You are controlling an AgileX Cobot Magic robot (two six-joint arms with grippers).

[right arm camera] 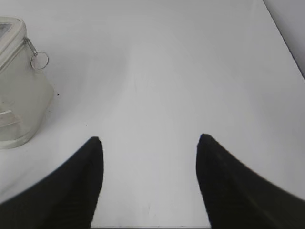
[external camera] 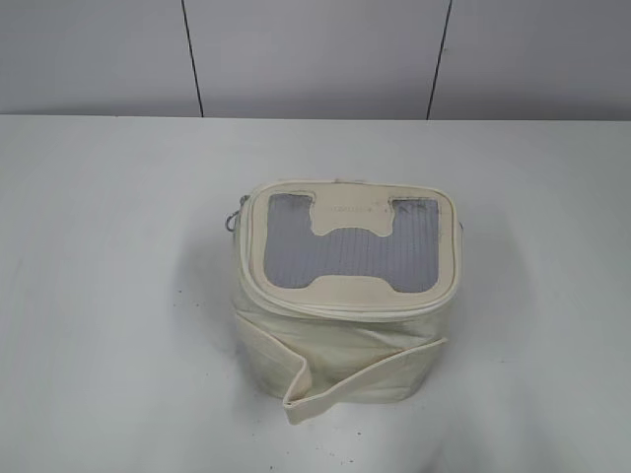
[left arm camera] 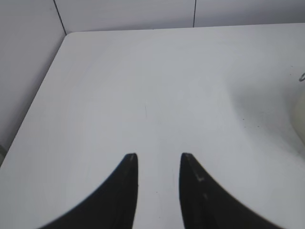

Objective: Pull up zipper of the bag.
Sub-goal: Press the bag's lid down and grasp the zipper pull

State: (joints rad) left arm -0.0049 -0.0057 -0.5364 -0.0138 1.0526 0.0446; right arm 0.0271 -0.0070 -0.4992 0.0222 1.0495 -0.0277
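The boxy cream bag [external camera: 340, 335] stands at the middle of the white table, with an H-shaped grey mesh panel in its cream top and a loose strap [external camera: 335, 389] hanging at its front. The zipper track [external camera: 340, 307] runs round the top rim. One silver pull with a ring [external camera: 234, 219] hangs at the bag's left rear corner. The right wrist view shows the bag's side [right arm camera: 19, 95] and a ring pull [right arm camera: 39, 59] at the far left. My left gripper [left arm camera: 158, 157] is open over bare table. My right gripper [right arm camera: 148, 139] is open, apart from the bag. Neither gripper shows in the exterior view.
The white table [external camera: 99, 296] meets a grey panelled wall [external camera: 315, 54] at the back. Its left rear corner [left arm camera: 69, 36] shows in the left wrist view, and its right edge [right arm camera: 283, 33] in the right wrist view. The bag's edge [left arm camera: 299, 119] sits at the far right of the left wrist view.
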